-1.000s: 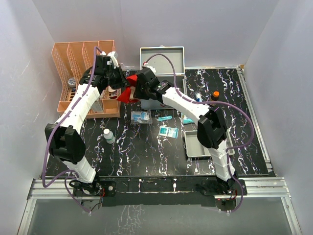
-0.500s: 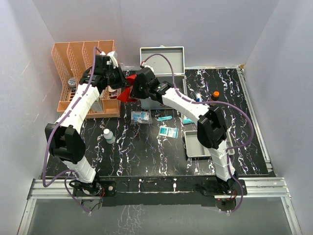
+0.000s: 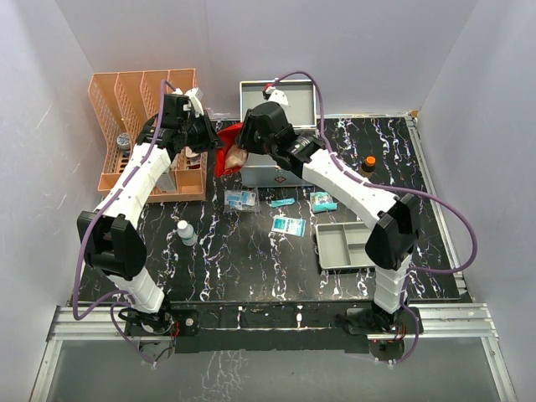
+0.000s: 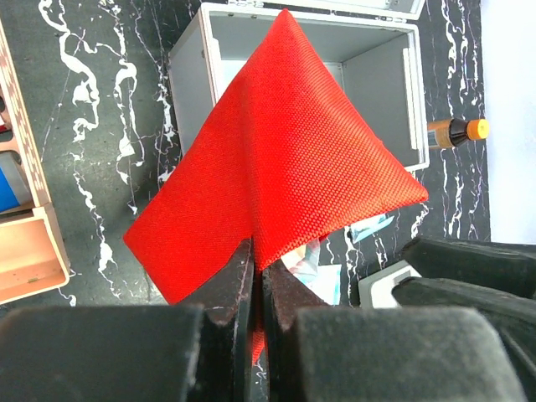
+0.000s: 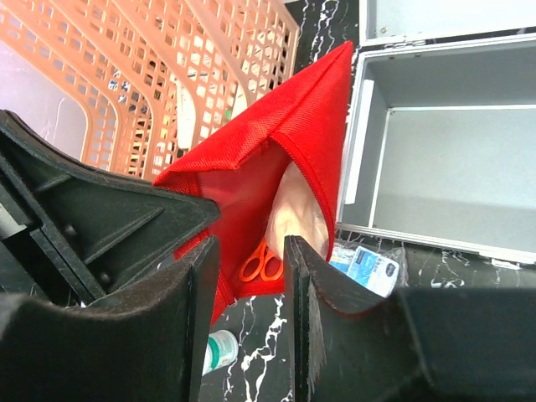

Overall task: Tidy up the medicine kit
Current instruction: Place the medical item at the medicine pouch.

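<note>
The left hand point(image 4: 256, 270) is clamped on the red pouch point(image 4: 285, 151), which is held raised at the left side of the open metal case point(image 4: 381, 84). The right hand point(image 5: 251, 251) is parted at the pouch's mouth. Scissors point(image 5: 260, 265) inside could be spilled outside the case by tipping.

Robotics lab test cell, shown by a black marble-patterned tabletop point(image 3: 251, 260) enclosed by plain white panel walls point(image 3: 486, 126), white left arm point(image 3: 138, 180) and right arm point(image 3: 343, 180) bolted along an aluminium rail point(image 3: 452, 318).

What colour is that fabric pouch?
The pouch is red, clearest in the left wrist view.
</note>
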`<state>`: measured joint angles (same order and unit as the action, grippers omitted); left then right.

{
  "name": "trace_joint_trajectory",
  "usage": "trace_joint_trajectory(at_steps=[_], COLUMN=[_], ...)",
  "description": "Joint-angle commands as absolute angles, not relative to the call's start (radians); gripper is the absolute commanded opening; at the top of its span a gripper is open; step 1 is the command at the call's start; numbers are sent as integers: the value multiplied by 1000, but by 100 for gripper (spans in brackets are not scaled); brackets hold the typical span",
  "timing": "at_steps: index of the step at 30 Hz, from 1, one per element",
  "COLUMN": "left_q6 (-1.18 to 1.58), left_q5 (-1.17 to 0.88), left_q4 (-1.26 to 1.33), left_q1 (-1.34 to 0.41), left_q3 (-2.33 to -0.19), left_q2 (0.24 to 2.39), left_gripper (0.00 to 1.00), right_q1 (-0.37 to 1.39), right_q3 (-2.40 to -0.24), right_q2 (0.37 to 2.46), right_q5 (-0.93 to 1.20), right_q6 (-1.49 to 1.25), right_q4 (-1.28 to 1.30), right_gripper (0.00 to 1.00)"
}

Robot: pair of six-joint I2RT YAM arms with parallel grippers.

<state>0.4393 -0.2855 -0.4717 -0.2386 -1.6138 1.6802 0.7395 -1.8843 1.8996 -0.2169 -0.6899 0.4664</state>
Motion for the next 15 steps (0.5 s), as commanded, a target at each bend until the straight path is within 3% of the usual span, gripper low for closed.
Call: trace_joint_trajectory(at_steps=[1,15], left_q6=[454,456], left_q5=[-326,-317], left_q4=[-465,-447], left_q1=[-237,-236], left_q3=[-1614,-1602], left_q2=[1661,1651], left_gripper=[0,0], right_q1=[737,737], right_q3=[-1859,-1979], right_q2=[1856,1998], right_q5=[-280,-225], right_q6=[-679,-681], right_q4=[453,502], right_gripper=[35,33])
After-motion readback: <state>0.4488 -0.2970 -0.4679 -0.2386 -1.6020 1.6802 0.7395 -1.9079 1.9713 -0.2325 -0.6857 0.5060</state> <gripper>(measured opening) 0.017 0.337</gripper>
